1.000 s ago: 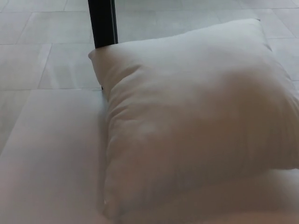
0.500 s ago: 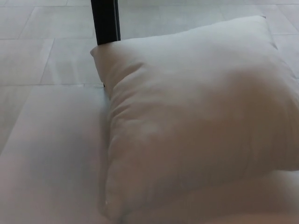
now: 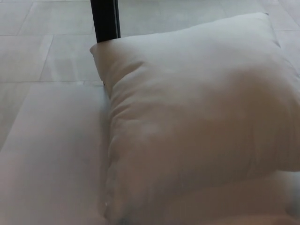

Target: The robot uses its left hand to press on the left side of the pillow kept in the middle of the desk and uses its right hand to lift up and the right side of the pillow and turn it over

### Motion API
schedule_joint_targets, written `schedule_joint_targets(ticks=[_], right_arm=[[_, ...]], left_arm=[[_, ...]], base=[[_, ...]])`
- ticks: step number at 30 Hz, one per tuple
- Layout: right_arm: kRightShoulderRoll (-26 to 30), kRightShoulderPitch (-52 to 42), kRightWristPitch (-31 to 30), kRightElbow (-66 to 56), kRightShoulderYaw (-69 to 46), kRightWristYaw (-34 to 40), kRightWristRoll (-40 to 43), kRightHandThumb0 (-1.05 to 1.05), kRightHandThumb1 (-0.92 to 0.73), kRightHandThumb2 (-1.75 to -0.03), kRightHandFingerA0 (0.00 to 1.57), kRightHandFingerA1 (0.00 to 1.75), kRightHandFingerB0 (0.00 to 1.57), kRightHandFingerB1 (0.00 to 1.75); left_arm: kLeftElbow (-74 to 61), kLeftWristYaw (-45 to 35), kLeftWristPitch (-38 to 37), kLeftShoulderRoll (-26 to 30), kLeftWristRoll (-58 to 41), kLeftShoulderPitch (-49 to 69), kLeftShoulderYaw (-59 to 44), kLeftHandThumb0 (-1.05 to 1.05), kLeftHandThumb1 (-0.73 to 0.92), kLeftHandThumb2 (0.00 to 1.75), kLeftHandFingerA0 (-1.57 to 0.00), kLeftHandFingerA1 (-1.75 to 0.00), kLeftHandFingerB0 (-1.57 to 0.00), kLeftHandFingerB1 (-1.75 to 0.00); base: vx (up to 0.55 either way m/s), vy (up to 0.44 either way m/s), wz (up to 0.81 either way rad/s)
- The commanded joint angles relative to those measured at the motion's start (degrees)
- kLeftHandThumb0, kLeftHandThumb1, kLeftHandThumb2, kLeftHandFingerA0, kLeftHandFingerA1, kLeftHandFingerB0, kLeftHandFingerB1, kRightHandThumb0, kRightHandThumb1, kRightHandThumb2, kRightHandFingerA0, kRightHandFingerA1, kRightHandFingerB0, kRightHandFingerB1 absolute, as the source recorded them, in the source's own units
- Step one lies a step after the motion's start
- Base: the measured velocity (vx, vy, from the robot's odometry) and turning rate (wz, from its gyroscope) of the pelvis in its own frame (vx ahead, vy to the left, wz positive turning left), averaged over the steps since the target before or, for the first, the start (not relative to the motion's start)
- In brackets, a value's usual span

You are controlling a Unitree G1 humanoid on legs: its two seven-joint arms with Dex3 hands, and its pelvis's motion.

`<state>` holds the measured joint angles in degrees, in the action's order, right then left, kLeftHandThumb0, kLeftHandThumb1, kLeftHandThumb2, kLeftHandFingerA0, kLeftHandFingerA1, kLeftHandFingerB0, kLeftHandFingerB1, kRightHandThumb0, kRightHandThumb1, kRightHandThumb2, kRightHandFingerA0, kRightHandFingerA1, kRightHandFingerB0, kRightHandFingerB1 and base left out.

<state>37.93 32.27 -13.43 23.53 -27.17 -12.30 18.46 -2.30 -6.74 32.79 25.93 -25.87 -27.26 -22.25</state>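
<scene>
The plump white square fabric pillow lies flat on the white desk surface, filling the centre and right of the head view. A black upright post stands behind its far-left corner, over the pale tiled floor. Neither robot hand appears, so their finger positions cannot be told.

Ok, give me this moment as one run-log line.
pillow: flat on desk, far corner against black post | left hand: not in view | right hand: not in view | press and lift: not begun
</scene>
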Motion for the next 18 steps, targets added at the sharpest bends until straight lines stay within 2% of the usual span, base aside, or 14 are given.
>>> schedule_joint_targets(ticks=[1, 2, 3, 6, 7, 8, 9, 11, 12, 14, 15, 16, 17, 18], right_arm=[[-1.89, 7.67, -13.59, -2.42, 14.48, -4.85, -3.99, -0.99, -0.75, -1.24, 0.05, 0.4, 0.1, 0.09], [-2.14, 8.21, -14.28, -1.54, 15.17, -4.36, -4.32, -1.05, -0.92, -0.78, 0.06, 0.39, 0.03, 0.27], [-2.45, 8.77, -14.07, -0.11, 15.9, -4.26, -4.75, -0.96, -0.72, -1.23, 0.02, 0.43, 0.11, 0.14], [-3.15, 9.42, -14.67, 1.61, 16.96, -3.89, -4.65, -0.98, -0.71, -1.2, 0.03, 0.41, 0.08, 0.17], [-3.76, 9.17, -14.96, 2.64, 17.54, -3.87, -4.62, -1.05, -0.74, -1.24, 0.0, 0.36, 0.15, 0.09], [-3.98, 9.2, -14.96, 3.0, 17.73, -3.76, -4.54, -1.05, -0.74, -1.24, 0.0, 0.36, 0.15, 0.09], [-3.98, 9.33, -15.45, 3.19, 18.02, -3.63, -4.37, -1.04, -0.71, -1.19, 0.09, 0.39, 0.13, 0.12], [-4.44, 9.41, -16.21, 3.98, 18.75, -3.4, -4.36, -1.01, -0.71, -1.19, 0.07, 0.4, 0.12, 0.13], [-4.85, 9.58, -16.14, 4.99, 19.83, -3.26, -5.15, -0.98, -0.73, -1.2, 0.07, 0.44, 0.1, 0.17], [-4.85, 10.09, -16.19, 5.61, 20.5, -3.2, -5.51, -0.98, -0.73, -1.2, 0.07, 0.44, 0.1, 0.17], [-5.16, 10.34, -16.73, 5.93, 20.86, -2.83, -5.65, -0.95, -0.71, -1.21, 0.02, 0.44, 0.04, 0.19], [-5.99, 10.35, -16.48, 6.5, 21.23, -2.31, -5.75, -0.99, -0.71, -1.19, 0.06, 0.47, 0.12, 0.18], [-6.46, 10.39, -16.35, 6.9, 21.75, -2.11, -6.03, -0.99, -0.71, -1.19, 0.06, 0.47, 0.12, 0.18], [-6.75, 10.22, -16.53, 6.84, 21.93, -2.28, -5.84, -0.95, -0.7, -1.2, 0.04, 0.45, 0.1, 0.16]], left_arm=[[-2.36, -1.31, 20.34, 1.83, 2.78, -5.1, 16.51, -1.05, 0.82, 1.25, 0.0, -0.28, 0.0, 0.0], [-1.89, -1.75, 21.52, 2.3, 3.04, -5.82, 18.21, -1.05, 0.83, 1.25, 0.0, -0.26, 0.0, 0.0], [-1.15, -2.81, 20.96, 3.09, 4.56, -6.32, 21.05, -1.05, 0.85, 1.25, -0.01, -0.31, 0.0, 0.0], [-0.09, -2.48, 22.23, 3.68, 5.98, -7.4, 24.5, -1.05, 0.81, 1.25, 0.0, -0.3, 0.0, 0.0], [0.36, -4.26, 22.36, 4.56, 7.21, -8.36, 28.34, -1.05, 0.84, 1.27, 0.0, -0.29, 0.0, -0.09], [0.53, -4.0, 22.38, 4.3, 7.12, -8.38, 28.63, -1.05, 0.84, 1.27, 0.0, -0.29, 0.0, -0.09], [0.61, -3.52, 23.03, 4.29, 7.02, -8.63, 29.16, -1.05, 0.83, 1.25, 0.0, -0.29, 0.0, -0.08], [1.14, -2.88, 25.25, 3.7, 6.84, -9.27, 30.81, -1.05, 0.81, 1.24, 0.0, -0.24, 0.0, -0.01], [1.33, -2.9, 22.05, 2.22, 7.1, -7.65, 31.26, -1.01, 0.79, 1.21, 0.0, -0.21, -0.03, -0.12], [1.5, -2.71, 21.16, 1.81, 7.1, -7.34, 31.46, -1.01, 0.79, 1.21, 0.0, -0.21, -0.03, -0.12], [2.34, -2.25, 20.91, 1.09, 7.6, -7.42, 32.48, -0.97, 0.92, 0.75, 0.0, -0.2, 0.0, -0.17], [3.06, -0.76, 22.98, -1.27, 7.04, -7.68, 33.14, -1.05, 0.81, 1.22, 0.0, -0.26, 0.0, -0.01], [3.08, 0.64, 24.44, -2.73, 7.23, -7.81, 33.91, -1.05, 0.81, 1.22, 0.0, -0.26, 0.0, -0.01], [3.25, 1.17, 25.09, -3.41, 7.73, -7.93, 34.91, -1.05, 0.85, 1.25, -0.07, -0.36, 0.0, -0.07]], base=[[0.0, 0.0, 0.0], [0.0, 0.0, 0.0], [0.0, 0.0, 0.0], [0.0, 0.0, 0.0], [0.0, 0.0, 0.0], [0.0, 0.0, 0.0], [0.0, 0.0, 0.0], [0.0, 0.0, 0.0], [0.0, 0.0, 0.0], [0.0, 0.0, 0.0], [0.0, 0.0, 0.0], [0.0, 0.0, 0.0], [0.0, 0.0, 0.0], [0.0, 0.0, 0.0]])
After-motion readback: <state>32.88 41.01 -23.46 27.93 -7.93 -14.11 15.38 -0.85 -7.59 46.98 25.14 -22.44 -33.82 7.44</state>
